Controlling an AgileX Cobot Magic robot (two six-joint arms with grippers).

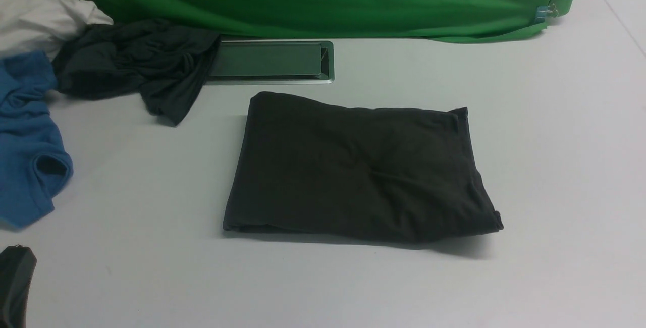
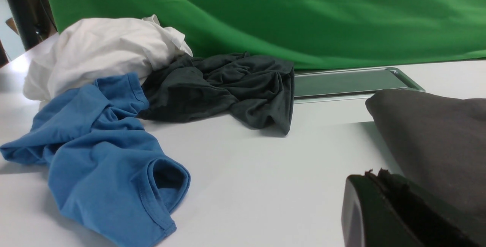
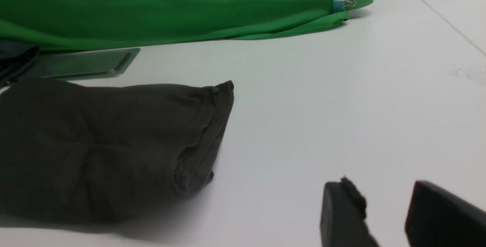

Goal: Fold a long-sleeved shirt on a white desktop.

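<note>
Shirt lies folded into a compact rectangle on the white desktop, apparently finished. The right gripper sits apart, open and empty; the left gripper is closed and empty.

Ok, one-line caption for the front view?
Folded shirt lies flat on the desktop, hatch behind it, loose garments piled at left.

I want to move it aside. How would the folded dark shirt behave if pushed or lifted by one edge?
The shirt is soft knit with puckers, so it would probably sag and unfold if lifted by one edge. Pushed, its layers may bunch rather than slide whole across the smooth table. It looks light for its bulk.
</note>
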